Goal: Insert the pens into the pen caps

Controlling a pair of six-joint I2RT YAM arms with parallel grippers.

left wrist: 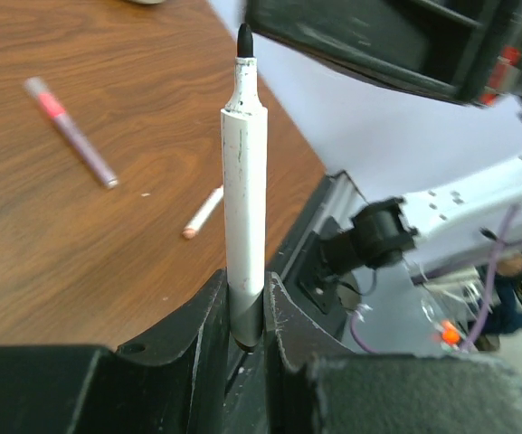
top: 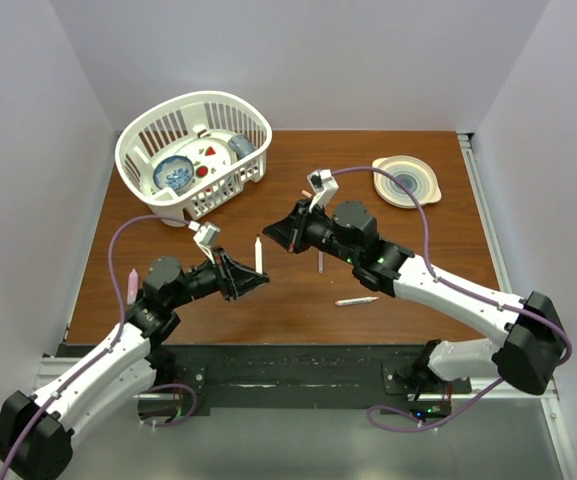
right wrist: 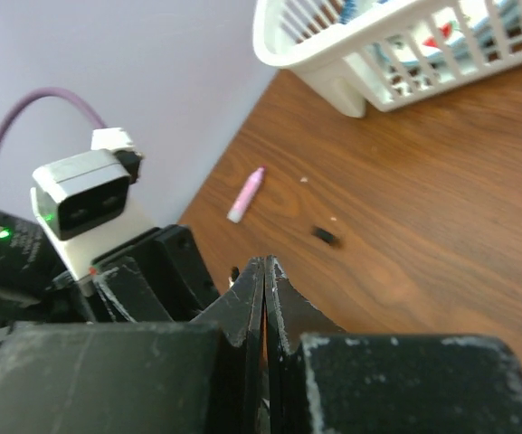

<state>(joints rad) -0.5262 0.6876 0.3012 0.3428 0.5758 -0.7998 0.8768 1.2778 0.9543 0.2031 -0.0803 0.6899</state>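
My left gripper (top: 255,275) (left wrist: 245,307) is shut on the lower end of a white pen (top: 259,254) (left wrist: 244,199), holding it upright with its black tip bare. My right gripper (top: 274,234) (right wrist: 265,271) is shut a little above and to the right of the pen tip, and I see nothing between its fingers. A lilac pen (top: 320,262) (left wrist: 72,133) and a white pen (top: 356,300) (left wrist: 204,212) lie on the table. A pink pen (top: 133,285) (right wrist: 246,194) lies at the left. A small black cap (right wrist: 325,236) lies on the table.
A white basket (top: 238,105) (right wrist: 351,72) with dishes and small red pieces stands at the back left. A plate (top: 406,180) sits at the back right. White walls close in on the table at the left, back and right.
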